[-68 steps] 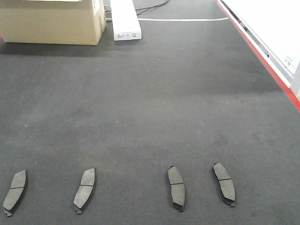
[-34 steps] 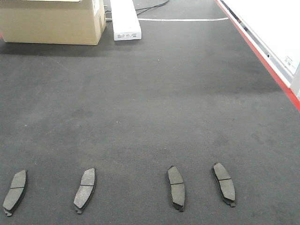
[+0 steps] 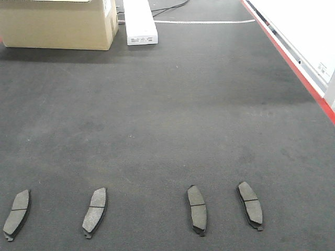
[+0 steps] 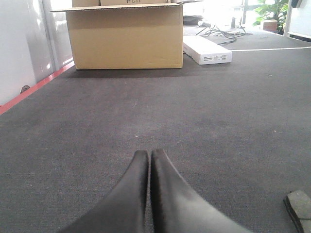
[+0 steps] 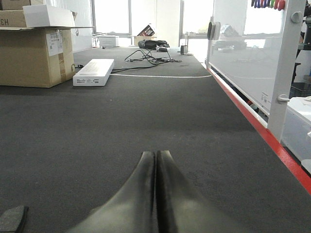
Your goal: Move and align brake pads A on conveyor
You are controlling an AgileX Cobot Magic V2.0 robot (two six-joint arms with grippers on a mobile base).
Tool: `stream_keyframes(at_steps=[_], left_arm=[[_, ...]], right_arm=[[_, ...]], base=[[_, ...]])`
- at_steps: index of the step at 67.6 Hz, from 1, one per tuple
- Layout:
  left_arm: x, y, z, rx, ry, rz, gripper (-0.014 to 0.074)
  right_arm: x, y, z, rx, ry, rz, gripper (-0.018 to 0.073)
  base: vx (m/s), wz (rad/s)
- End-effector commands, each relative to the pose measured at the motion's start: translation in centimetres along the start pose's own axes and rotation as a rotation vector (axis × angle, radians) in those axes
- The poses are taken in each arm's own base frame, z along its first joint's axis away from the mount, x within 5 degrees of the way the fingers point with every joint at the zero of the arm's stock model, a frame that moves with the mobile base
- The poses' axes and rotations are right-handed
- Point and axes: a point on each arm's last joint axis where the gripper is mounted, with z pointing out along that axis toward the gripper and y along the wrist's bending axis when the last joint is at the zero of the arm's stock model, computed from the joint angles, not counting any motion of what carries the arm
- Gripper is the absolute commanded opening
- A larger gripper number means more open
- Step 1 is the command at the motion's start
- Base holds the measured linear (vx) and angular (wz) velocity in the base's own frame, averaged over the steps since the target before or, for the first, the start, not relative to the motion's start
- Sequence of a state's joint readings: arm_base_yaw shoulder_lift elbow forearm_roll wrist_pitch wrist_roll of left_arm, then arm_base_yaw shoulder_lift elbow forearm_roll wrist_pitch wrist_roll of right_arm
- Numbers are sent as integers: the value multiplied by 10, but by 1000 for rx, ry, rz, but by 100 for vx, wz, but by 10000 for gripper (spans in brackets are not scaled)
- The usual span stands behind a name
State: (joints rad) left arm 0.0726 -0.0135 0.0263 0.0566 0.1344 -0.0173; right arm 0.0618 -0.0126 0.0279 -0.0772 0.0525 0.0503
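Conveyor (image 3: pixel 172 115): four pads (image 3: pixel 197 209) in a near row | box (image 3: pixel 57 23) at far end, contents unseen | left gripper (image 4: pixel 148 154), right gripper (image 5: pixel 155 154): jaws pressed together, empty

Cardboard box (image 5: pixel 34 48) side: "ECH", partly cut off.

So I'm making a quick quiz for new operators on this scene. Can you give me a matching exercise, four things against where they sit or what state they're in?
Things:
1. cardboard box
2. white flat box
3. red strip
4. left gripper

Places or states:
a. runs along the conveyor's right edge
b. fingers shut, holding nothing
c. far left corner of the belt
d. lying just right of the cardboard box

Pairs: 1-c, 2-d, 3-a, 4-b
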Motion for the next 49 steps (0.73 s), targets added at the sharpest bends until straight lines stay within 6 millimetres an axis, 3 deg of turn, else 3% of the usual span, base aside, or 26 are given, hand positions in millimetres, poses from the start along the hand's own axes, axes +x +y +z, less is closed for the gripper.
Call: stream_keyframes(at_steps=[1, 49], left_arm=[[-1, 0, 0, 2, -66, -16, -6], [-1, 0, 0, 2, -66, -16, -6]], right_arm=[[-3, 0, -1, -4, -72, -1, -11], [-3, 0, -1, -4, -72, -1, -11]], base=[[0, 0], [0, 0]])
